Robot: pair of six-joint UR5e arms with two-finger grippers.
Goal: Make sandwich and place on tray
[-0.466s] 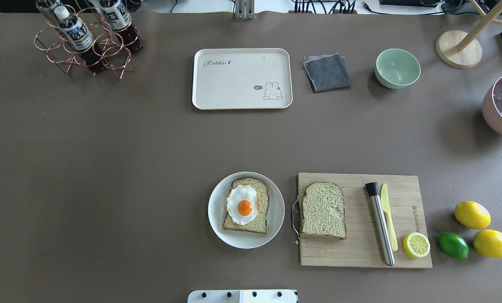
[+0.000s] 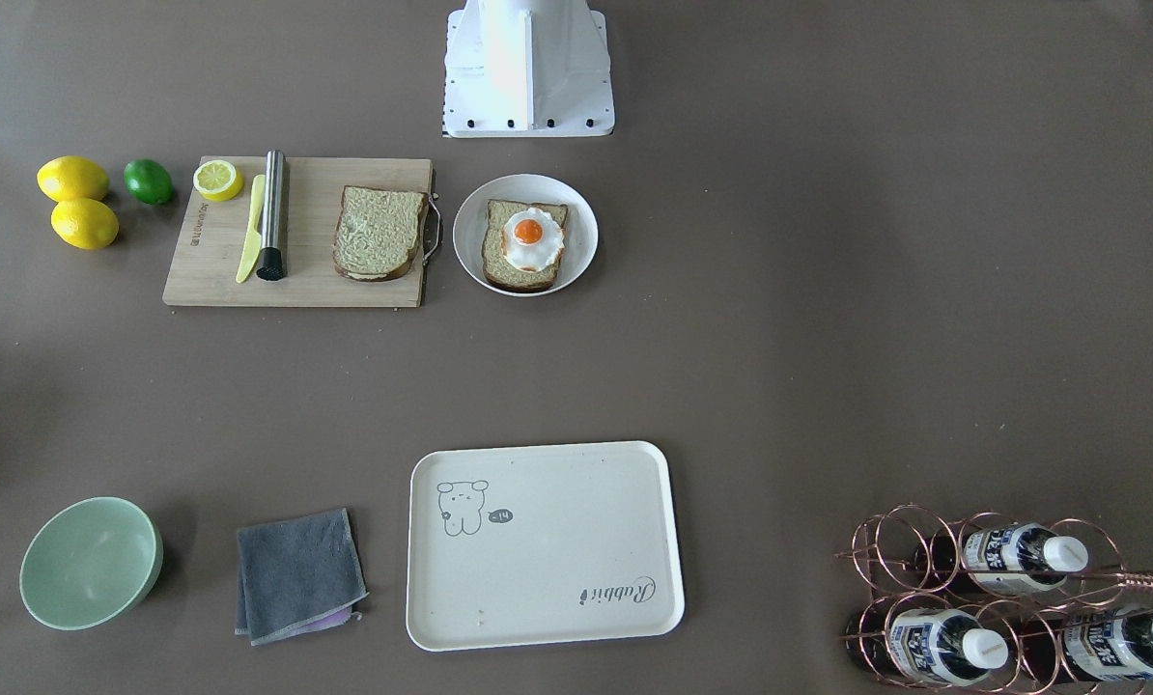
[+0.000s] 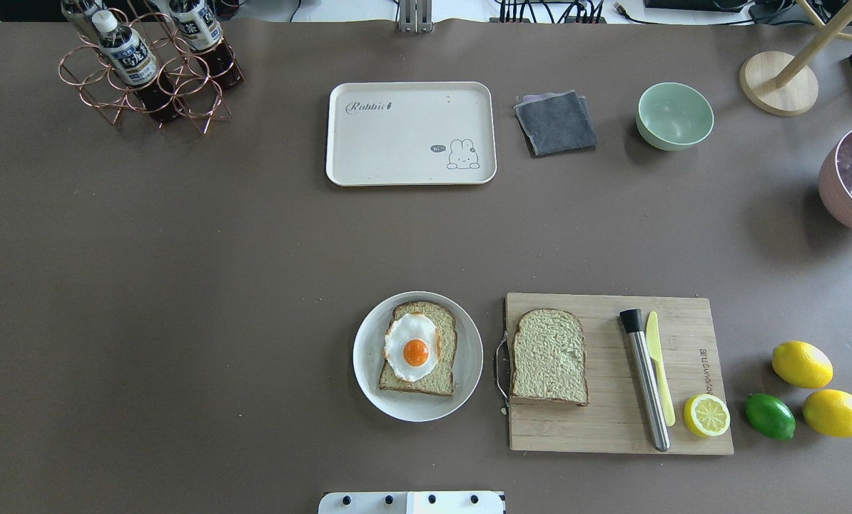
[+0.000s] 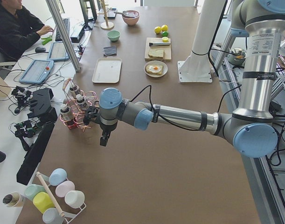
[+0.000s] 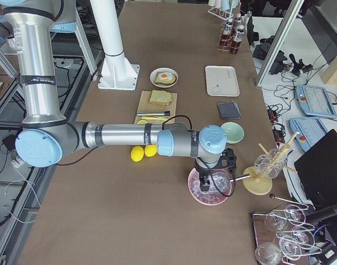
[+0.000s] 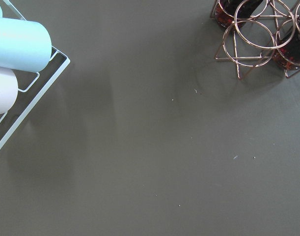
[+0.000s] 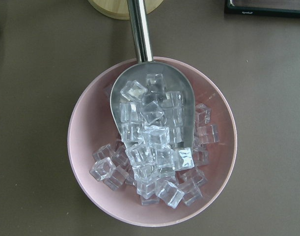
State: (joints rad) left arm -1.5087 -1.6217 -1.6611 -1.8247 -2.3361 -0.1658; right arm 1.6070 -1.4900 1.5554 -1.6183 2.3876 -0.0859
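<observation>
**Bread in Two Places, Tray Far Off**

From across the table: one bread slice [image 2: 511, 277] on a round white plate [image 2: 468, 232], fried egg [image 2: 531, 241] on top. Just beside the plate, the other bread slice [image 2: 379, 232], flat on the wooden board [image 2: 316, 282]. The tray [image 2: 557, 565] well apart from both, on the side away from the robot.

From above: egg slice and plate close to the robot. Plain slice on the board to the plate's right. Tray straight across the table.

From the left end: left gripper [image 4: 104, 139] pointing down over brown table, near the bottle rack [image 4: 74, 109]. Wide or narrow? Cannot tell.

From the right end: right gripper [image 5: 206, 182] pointing down over the pink bowl [image 5: 194, 194]. Wide or narrow? Cannot tell here either.

From the left wrist: brown table, a bit of the rack at the top right, pale cups [image 6: 17, 44] at the top left.

From the right wrist: straight down into the pink bowl, full of ice cubes [image 7: 154, 147], with a metal scoop [image 7: 140, 29] lying in it.
</observation>
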